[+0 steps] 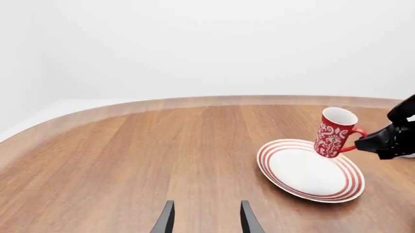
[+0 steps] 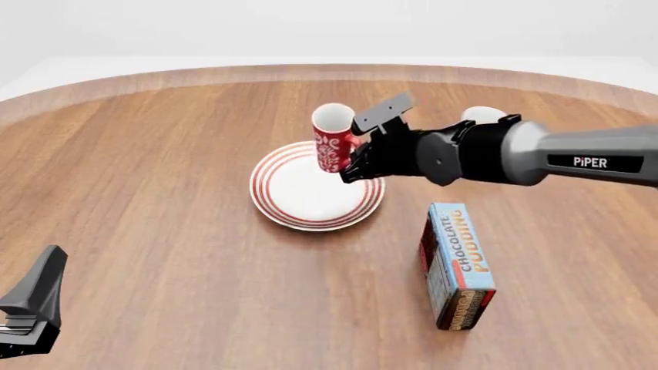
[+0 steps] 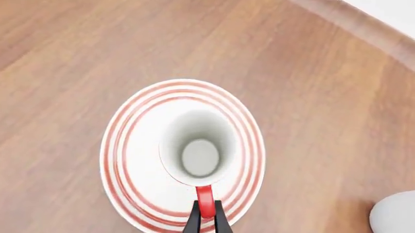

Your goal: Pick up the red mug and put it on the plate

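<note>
The red mug [image 2: 332,139] with its white pattern hangs slightly tilted over the far part of the plate [image 2: 308,193], a white plate with red rings. My right gripper [image 2: 355,158] is shut on the mug's red handle. The right wrist view looks straight down into the mug [image 3: 198,145], with the plate [image 3: 129,160] below it and the right gripper [image 3: 204,211] pinching the handle. Whether the mug's base [image 1: 335,133] touches the plate [image 1: 310,171] cannot be told. My left gripper [image 1: 207,204] is open over bare wood, well short of the plate, at the near left corner [image 2: 36,301].
A chocolate pudding box [image 2: 458,266] lies near the right arm, on the near side of the plate. A plain white mug [image 2: 483,116] stands behind the right arm, and it also shows in the wrist view [image 3: 395,213]. The wooden table's curved far edge [image 2: 329,71] runs behind them.
</note>
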Available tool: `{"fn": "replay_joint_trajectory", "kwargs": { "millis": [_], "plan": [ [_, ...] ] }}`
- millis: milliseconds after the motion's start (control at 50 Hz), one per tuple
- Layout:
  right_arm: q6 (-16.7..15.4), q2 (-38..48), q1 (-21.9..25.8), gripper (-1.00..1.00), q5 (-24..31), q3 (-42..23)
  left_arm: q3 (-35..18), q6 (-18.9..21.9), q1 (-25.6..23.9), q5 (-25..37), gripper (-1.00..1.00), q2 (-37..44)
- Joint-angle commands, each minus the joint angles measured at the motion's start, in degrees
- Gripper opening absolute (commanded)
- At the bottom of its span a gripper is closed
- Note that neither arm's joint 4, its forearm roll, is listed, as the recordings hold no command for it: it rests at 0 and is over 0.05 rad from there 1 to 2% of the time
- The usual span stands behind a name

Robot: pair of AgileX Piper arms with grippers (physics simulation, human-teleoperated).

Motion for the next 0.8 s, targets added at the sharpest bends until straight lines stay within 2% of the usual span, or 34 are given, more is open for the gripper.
{"fn": "replay_joint_trajectory", "kwargs": {
  "millis": [20, 360, 800],
  "plan": [
    [0.3, 3.7, 0.4, -1.00, -0.3, -2.8, 0.0, 0.0, 0.0, 0.0, 1.00, 0.0],
    [0.6, 8.7, 0.9, -1.00, 0.4, -7.9, 0.0, 0.0, 0.0, 0.0, 1.00, 0.0],
    [0.9, 12.7, 1.4, -1.00, 0.7, -10.6, 0.0, 0.0, 0.0, 0.0, 1.00, 0.0]
  ]
}}
